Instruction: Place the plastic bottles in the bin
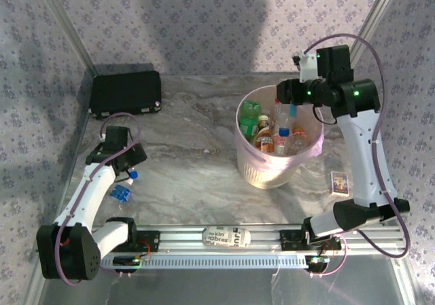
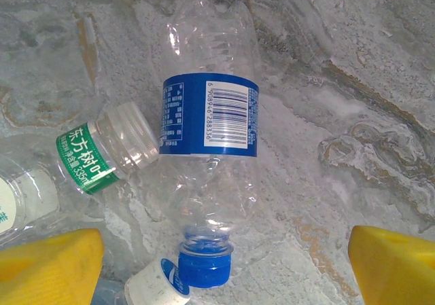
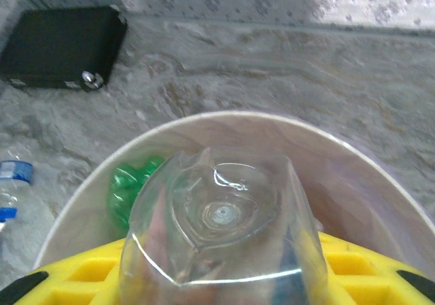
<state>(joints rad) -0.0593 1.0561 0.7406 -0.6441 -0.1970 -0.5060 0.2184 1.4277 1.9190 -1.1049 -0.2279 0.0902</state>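
Observation:
The pale pink bin [image 1: 247, 159] stands right of centre and holds several bottles, one of them green [image 1: 250, 109]. My right gripper [image 1: 293, 106] hangs over its far rim, shut on a clear bottle [image 3: 221, 227] whose base faces the wrist camera above the bin's rim [image 3: 224, 117]. On the left, my left gripper [image 1: 129, 172] hovers open over loose bottles on the table. Between its yellow fingertips [image 2: 51, 267] lies a clear bottle with a blue label and a blue cap [image 2: 207, 149]. A green-labelled bottle [image 2: 102, 152] lies beside it, touching, and a white cap [image 2: 155, 288] sits by the blue cap.
A flat black case [image 1: 126, 91] lies at the far left corner. A small picture card [image 1: 339, 183] rests right of the bin, and a printed strip [image 1: 228, 237] sits on the front rail. Patterned walls close in the table.

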